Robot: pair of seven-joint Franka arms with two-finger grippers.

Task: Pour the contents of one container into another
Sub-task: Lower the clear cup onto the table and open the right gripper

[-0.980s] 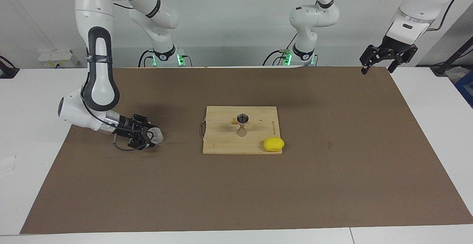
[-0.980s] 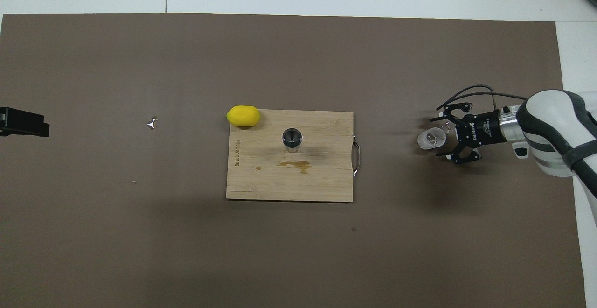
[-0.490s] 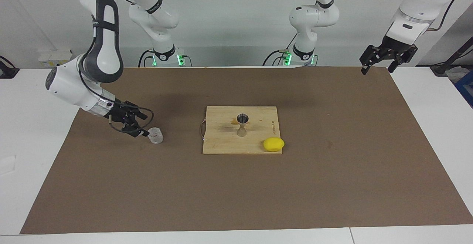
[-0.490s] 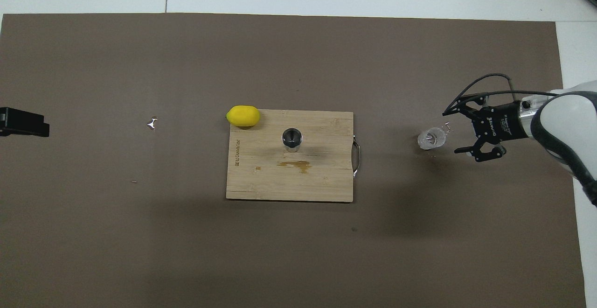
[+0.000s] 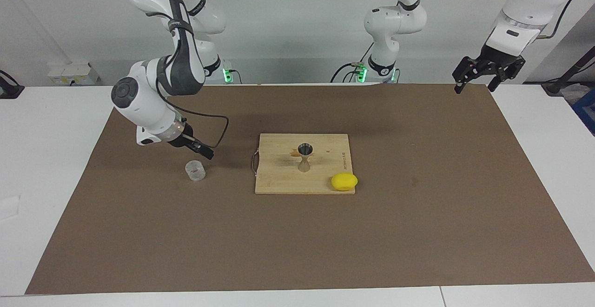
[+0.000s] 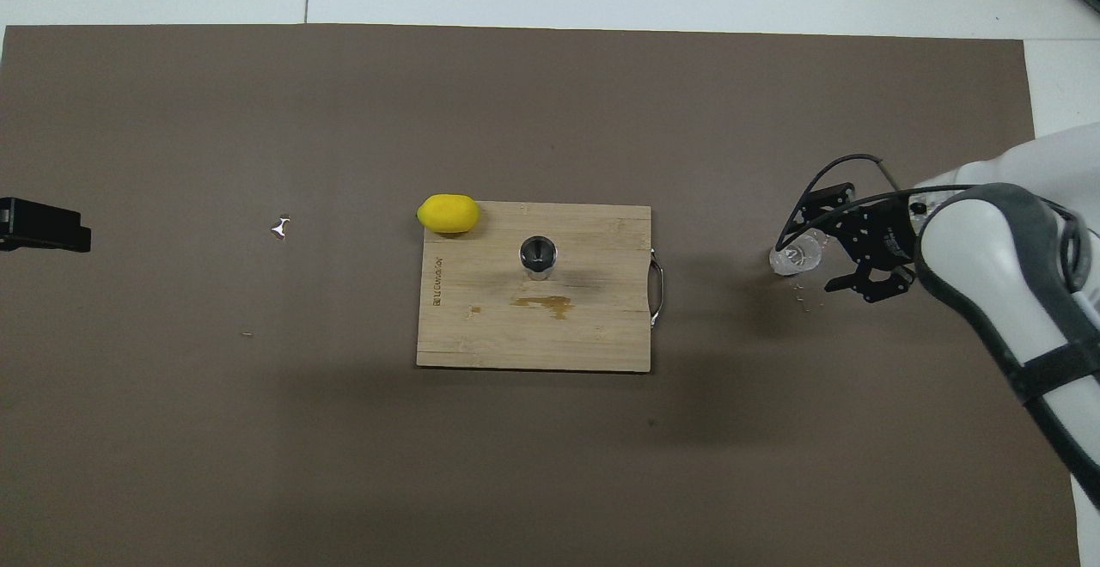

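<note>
Clear cup (image 5: 195, 170) stood upright on the mat toward the right arm's end, free of the right gripper (image 6: 846, 251), open and raised just beside it; jigger (image 5: 305, 156) upright on the cutting board (image 5: 279, 181); left gripper (image 5: 486, 71) waited, open.

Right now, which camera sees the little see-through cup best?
The facing view. There the plastic cup stands alone on the brown mat, upright, apart from the right claw above it. In the overhead view that claw and its cable partly cover the cup.
</note>
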